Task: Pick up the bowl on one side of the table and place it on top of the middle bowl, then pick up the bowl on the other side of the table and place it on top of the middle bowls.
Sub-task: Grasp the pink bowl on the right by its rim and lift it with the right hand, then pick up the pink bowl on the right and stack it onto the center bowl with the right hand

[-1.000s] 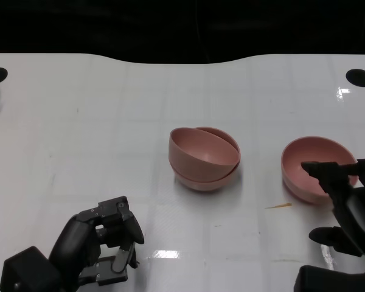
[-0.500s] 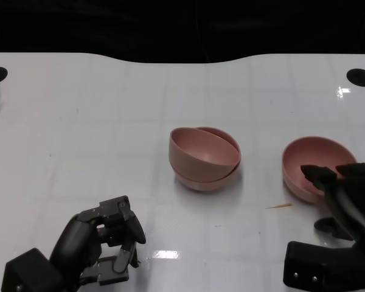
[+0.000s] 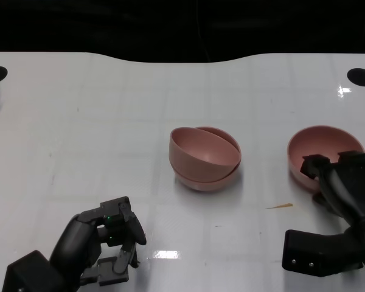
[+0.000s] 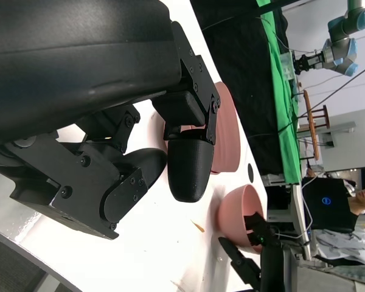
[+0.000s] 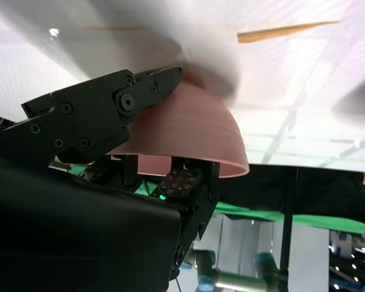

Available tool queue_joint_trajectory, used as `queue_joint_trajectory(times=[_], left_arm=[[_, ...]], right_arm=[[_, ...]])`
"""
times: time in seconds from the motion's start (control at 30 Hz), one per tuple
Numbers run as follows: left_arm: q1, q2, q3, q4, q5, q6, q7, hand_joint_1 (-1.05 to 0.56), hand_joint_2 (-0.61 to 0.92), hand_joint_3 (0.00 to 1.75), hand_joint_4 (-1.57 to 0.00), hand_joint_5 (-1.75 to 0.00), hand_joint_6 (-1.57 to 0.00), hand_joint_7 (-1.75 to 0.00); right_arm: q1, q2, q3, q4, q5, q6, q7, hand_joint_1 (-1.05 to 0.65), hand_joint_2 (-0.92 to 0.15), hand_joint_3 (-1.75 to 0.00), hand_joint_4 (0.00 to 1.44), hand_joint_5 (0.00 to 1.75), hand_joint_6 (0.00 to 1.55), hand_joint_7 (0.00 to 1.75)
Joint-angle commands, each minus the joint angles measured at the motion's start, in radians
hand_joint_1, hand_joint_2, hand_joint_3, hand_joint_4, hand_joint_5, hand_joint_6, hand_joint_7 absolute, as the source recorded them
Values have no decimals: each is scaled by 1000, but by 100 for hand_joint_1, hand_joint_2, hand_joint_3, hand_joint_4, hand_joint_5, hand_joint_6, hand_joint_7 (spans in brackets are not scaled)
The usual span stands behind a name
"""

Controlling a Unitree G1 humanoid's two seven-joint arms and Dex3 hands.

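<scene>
Right hand point(image 3: 344, 182): grips the right-side pink bowl point(image 3: 319, 155) at its near rim. In the right wrist view one finger point(image 5: 103, 112) lies along the bowl's outer wall while other fingers sit inside the rim. The bowl is at the right of the white desk point(image 3: 79, 121), tilted, with its opening facing the camera. From these views it cannot be told whether its base touches the desk.

Left hand point(image 3: 106, 234): positioned at the near left of the desk, fingers curled inward, holding nothing. The left wrist view confirms the curled fingers point(image 4: 191, 164) with no object between them.

Middle stack point(image 3: 204, 158): two pink bowls at the centre of the desk. The upper bowl sits tilted inside the lower one, its rim raised at the left. The stack is well apart from both hands and from the right-side bowl.

A thin tan sliver point(image 3: 280, 206) lies on the desk between the stack and the right hand, nearer the hand.
</scene>
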Motion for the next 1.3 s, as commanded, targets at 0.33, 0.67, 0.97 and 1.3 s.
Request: queue_joint_trajectory(times=[0.33,0.67,0.97,1.3], left_arm=[[3,9,6,-4,-2,-3,-7,-7,52,121,-82,-175,-75,-155],[0,10,6,3,-1,-9,-9,-6,53,119,-81,-175,-75,-156],[4,8,6,0,-4,-6,-15,-6,55,118,-81,-175,-74,-155],[20,8,-6,-23,14,5,-8,-8,54,117,-80,-175,-75,-157]], right_arm=[[8,-42,-27,-167,73,-55,-63,-10,-81,-2,95,175,87,145],[-20,-2,-17,-326,132,-100,60,-7,-35,-119,98,175,91,146],[-102,68,21,-264,129,-121,105,-10,-30,-129,98,175,88,153],[-236,139,89,-69,125,-177,102,-13,-37,-112,93,175,86,143]])
